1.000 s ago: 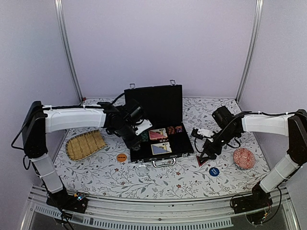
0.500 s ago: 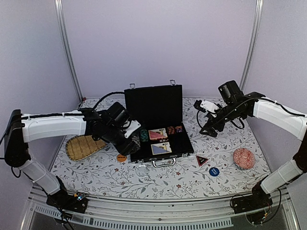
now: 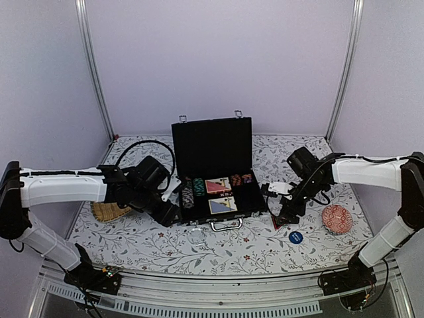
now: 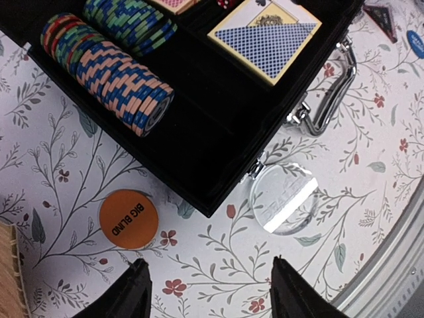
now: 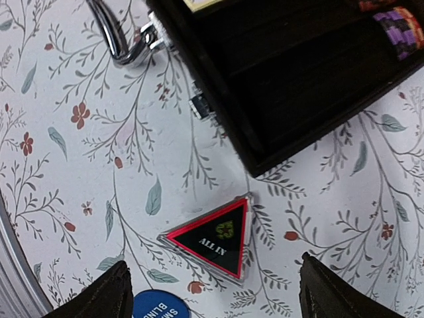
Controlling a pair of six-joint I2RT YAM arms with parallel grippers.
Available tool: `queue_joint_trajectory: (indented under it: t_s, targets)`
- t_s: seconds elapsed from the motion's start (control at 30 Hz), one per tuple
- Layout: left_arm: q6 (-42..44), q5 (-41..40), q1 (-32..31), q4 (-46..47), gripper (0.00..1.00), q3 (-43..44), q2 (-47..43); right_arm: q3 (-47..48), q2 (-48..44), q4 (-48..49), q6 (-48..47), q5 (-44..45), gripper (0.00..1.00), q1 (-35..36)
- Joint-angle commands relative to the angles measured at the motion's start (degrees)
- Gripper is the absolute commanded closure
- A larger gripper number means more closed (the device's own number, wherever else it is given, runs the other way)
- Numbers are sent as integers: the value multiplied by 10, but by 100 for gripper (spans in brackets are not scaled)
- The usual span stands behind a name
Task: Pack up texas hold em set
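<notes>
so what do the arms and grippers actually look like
The left arm and right arm have white tubular shells, black joints and loose black cables. The left gripper and right gripper are black, with two plain dark fingers each.

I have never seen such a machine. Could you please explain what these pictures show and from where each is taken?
Two robot arms stand at the near edge of a table. One picture looks down from above and behind them. The other two come from a camera on each wrist, showing the left fingers and the right fingers; both pairs are open and hold nothing. The open black case holds poker chips and card decks. Beside it lie an orange disc, a clear disc, a triangle marked ALL IN and a blue disc. A straw tray and a red bowl lie further out.
</notes>
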Motion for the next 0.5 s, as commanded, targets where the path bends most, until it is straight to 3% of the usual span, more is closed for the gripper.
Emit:
queue_joint_trajectory:
  t_s: [0.0, 0.47]
  targets:
    - [-21, 17, -7, 31, 39, 4, 6, -31, 33, 41, -18, 29, 14, 31]
    - [-10, 17, -21, 32, 41, 32, 48, -20, 106, 61, 2, 39, 20, 35]
